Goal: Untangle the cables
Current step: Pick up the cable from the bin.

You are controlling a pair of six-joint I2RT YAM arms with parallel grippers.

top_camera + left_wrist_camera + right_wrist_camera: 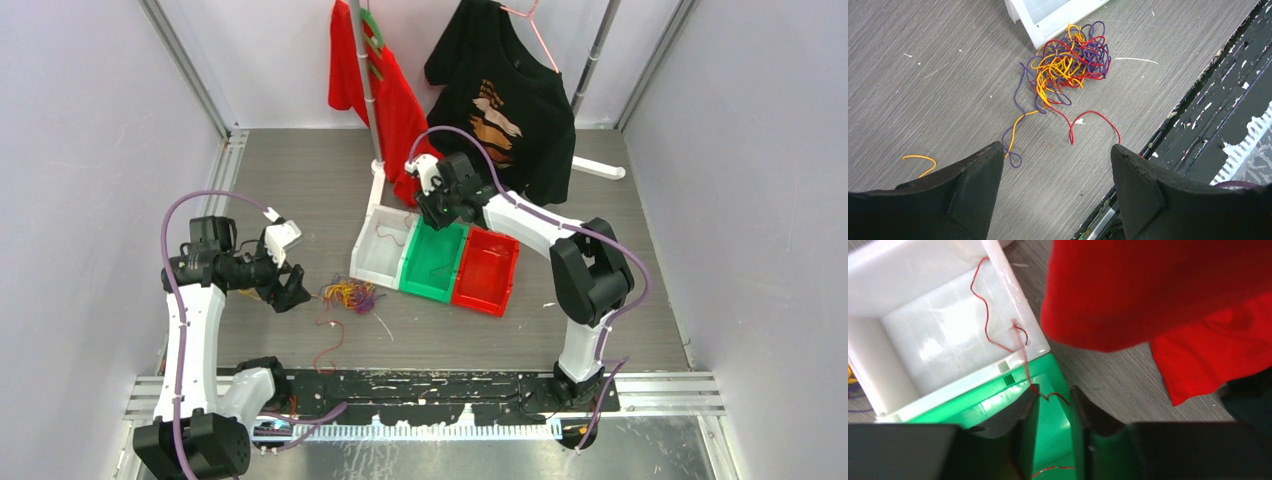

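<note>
The cables (1068,62) lie in one knot of red, yellow and purple on the worktop (923,50), upper centre of the left wrist view, just beside a corner of the white bin (923,325). Loose ends trail toward the lower edge: a red loop (1092,113) and, apart at lower left, a yellow end (919,157). The left jaws are released and spread wide with nothing between them, held well above the worktop and aimed at the knot. That looks like a waiting stance, ready to pin the bundle or take a free end.

The three bins, white, green (968,397) and red (487,270), sit in a row at the centre of the top view, apparently one for each colour of strand. The right jaws hang over the wall between white and green. One red cable (984,305) already snakes across the white bin's floor, climbs that wall and crosses the narrow gap between the jaws. They stand partly closed, but I cannot tell whether they pinch the cable or merely straddle it. A red shirt (1158,285) hanging from the rack fills the upper right of that view, close enough that lifting the strand could brush it.

Most of the sorting appears undone.
</note>
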